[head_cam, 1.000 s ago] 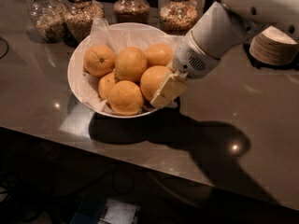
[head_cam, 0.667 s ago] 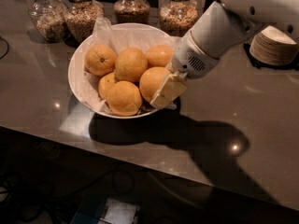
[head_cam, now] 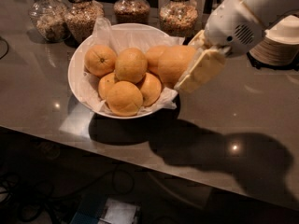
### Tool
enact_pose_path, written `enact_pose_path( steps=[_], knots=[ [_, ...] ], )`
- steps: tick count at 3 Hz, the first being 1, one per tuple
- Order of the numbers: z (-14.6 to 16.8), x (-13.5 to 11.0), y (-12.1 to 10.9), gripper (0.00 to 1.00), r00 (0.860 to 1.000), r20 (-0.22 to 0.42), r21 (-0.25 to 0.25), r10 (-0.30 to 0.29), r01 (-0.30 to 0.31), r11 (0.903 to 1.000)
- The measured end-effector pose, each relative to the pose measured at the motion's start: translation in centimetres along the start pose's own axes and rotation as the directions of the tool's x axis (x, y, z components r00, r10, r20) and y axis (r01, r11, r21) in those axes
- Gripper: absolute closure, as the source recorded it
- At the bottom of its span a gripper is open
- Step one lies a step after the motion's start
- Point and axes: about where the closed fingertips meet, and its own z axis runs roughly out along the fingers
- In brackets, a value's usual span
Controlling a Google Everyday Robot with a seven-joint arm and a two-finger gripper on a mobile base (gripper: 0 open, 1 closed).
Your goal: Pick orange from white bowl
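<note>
The white bowl (head_cam: 77,80) sits on the dark counter, lined with crinkled white paper and holding several oranges. My gripper (head_cam: 189,66) comes in from the upper right on a white arm and is shut on the large orange (head_cam: 170,62). One cream finger (head_cam: 202,71) presses the orange's right side, and the other is mostly hidden behind it. The held orange is raised at the bowl's right rim, above the other oranges. A smaller orange with a dark stem scar (head_cam: 100,59) lies at the bowl's left.
Several glass jars of grains (head_cam: 84,13) stand in a row behind the bowl. A stack of small white dishes (head_cam: 280,43) is at the right, just behind the arm. The counter's front edge runs below the bowl, with cables on the floor.
The gripper has moved up and to the right with the large orange in it, lifting it from among the other oranges to the bowl's right rim.
</note>
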Motion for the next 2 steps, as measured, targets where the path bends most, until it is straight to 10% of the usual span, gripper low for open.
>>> enact_pose_path(
  steps=[2],
  knots=[
    [-9.0,0.8,5.2,1.0,0.975,0.223,-0.005,-0.028,0.03,0.9995]
  ],
)
